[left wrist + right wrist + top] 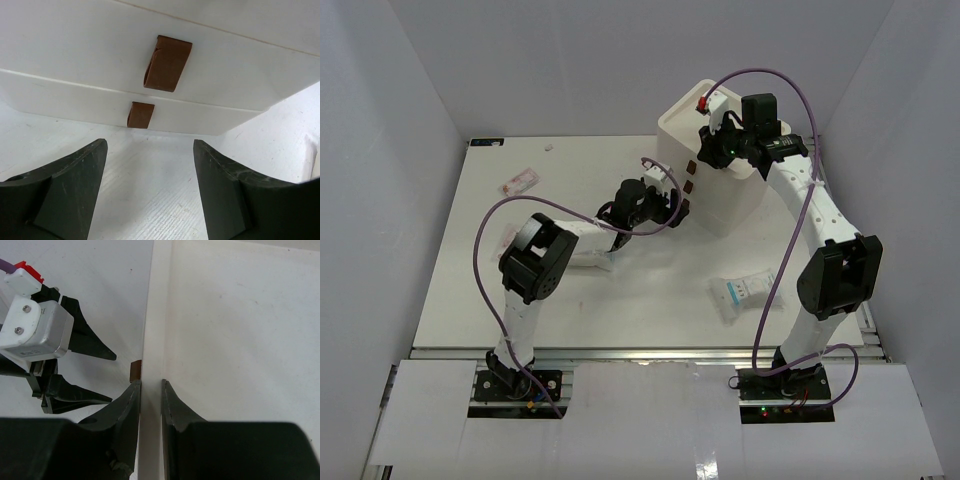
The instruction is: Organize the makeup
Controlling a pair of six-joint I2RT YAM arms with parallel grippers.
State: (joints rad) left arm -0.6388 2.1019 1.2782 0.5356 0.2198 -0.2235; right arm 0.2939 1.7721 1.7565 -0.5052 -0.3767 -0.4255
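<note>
The makeup in view is a pile of white packets with teal print on the table at the right and a pinkish sachet at the far left. A second sachet shows beside the left arm. The sponges, bottle and tube are out of view. My left gripper is open and empty, low over the table, facing the brown knobs of the white drawer box. My right gripper is shut on the box's top front edge.
A white flat item lies partly under the left arm. A small white bit sits at the table's far edge. The left gripper shows below the box edge in the right wrist view. White walls enclose the table.
</note>
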